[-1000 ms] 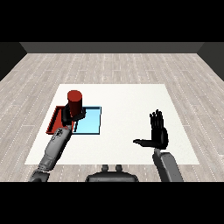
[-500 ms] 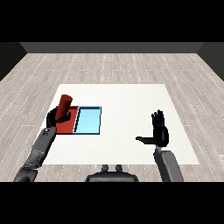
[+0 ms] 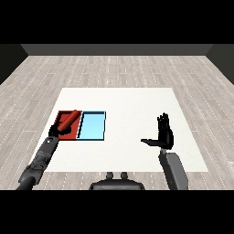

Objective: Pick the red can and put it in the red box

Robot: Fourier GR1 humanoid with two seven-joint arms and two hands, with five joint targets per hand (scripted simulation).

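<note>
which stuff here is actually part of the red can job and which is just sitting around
Part of the job:
- red can, tilted over the red tray
- red tray, where the can goes
- left hand, curled round the can

Just there:
- light blue tray, beside the red one
- right hand, open, holding nothing
- white table

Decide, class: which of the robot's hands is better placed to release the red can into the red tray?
Left. The left hand holds the red can tilted over the red tray; the right hand hovers open, far across the table.
</note>
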